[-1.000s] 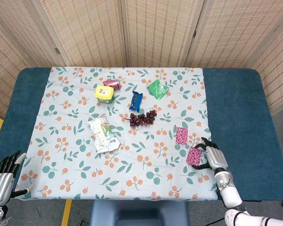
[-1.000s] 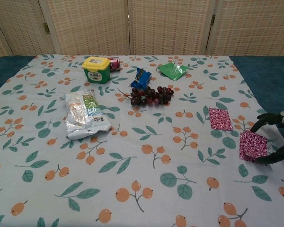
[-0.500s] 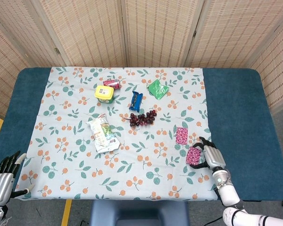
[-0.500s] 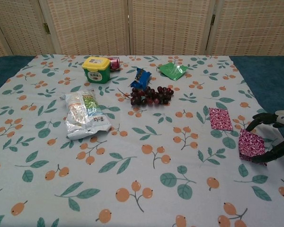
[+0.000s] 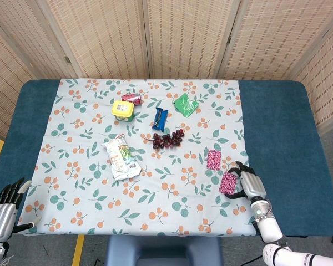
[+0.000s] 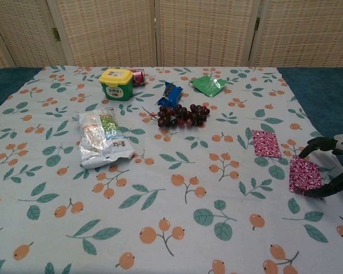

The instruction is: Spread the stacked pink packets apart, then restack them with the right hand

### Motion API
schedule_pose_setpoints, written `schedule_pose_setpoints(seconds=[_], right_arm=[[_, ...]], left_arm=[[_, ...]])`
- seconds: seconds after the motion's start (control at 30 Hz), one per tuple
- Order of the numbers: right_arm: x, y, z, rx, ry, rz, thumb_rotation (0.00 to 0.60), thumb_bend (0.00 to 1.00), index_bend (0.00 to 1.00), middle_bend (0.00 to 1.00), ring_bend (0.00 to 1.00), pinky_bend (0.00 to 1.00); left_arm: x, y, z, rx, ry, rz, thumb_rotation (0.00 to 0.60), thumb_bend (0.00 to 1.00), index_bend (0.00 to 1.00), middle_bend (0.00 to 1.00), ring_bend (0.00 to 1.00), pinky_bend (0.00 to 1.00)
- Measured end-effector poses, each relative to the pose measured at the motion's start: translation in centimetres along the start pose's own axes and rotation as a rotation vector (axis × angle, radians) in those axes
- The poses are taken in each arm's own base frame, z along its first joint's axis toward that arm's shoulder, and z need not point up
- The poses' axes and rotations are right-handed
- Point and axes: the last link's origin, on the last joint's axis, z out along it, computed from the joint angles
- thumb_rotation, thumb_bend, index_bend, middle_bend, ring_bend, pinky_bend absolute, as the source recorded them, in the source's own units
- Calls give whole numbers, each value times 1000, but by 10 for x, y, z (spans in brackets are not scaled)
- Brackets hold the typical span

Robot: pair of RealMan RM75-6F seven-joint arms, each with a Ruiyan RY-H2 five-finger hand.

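Near the right edge of the floral cloth (image 5: 89,183), on the side closest to me, my right hand (image 5: 250,185) curls around one pink packet (image 6: 304,176). In the chest view its dark fingers (image 6: 314,145) arch over the far edge of that packet while another dark finger reaches along the near edge, so the packet sits between them; it lies roughly flat on the cloth, and I cannot tell for certain whether the fingertips actually press on it or only bracket it. The hand is wide open, its fingers curved but well apart. A second pink packet (image 6: 266,143) lies flat just beyond the first, a little further from me and toward the cloth's middle, apart from it and untouched by the hand. My left hand (image 5: 3,208) shows only in the head view, off the cloth's near left corner, fingers held straight and apart, holding nothing. Further up the cloth from the packets sit a bunch of dark grapes (image 6: 182,116), a blue wrapper (image 6: 170,93) just behind the grapes, a green packet (image 6: 208,84) to the right of that, a yellow-lidded tub (image 6: 116,83) with a small red can (image 6: 138,76) beside it, and a white snack bag (image 6: 102,138) toward the left.
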Motion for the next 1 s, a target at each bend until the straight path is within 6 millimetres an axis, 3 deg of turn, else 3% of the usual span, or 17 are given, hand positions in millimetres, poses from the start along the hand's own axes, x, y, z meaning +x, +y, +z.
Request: schedule_pose_setpoints(seconds=[0.37,0.6,0.83,1.0], right_arm=[[2,-5,-1,17,5,-1,548,96,219,57,0,0],[28,-20,-1,71,63,-52,548,96,219,57,0,0],[49,-40,16,80,88,-142,547,96,219,57,0,0],[53,-52,35,60,76,-185,547,96,219,57,0,0]], left_arm=[[0,-1,0,2,-1,1,600,193,14,0,32,0],[1,0,0,-2,4,1,600,194,14,0,33,0],[2,0,-3,2,3,3,600,193,14,0,33,0],[2,1,-4,5,1,6,600,194,14,0,33,0]])
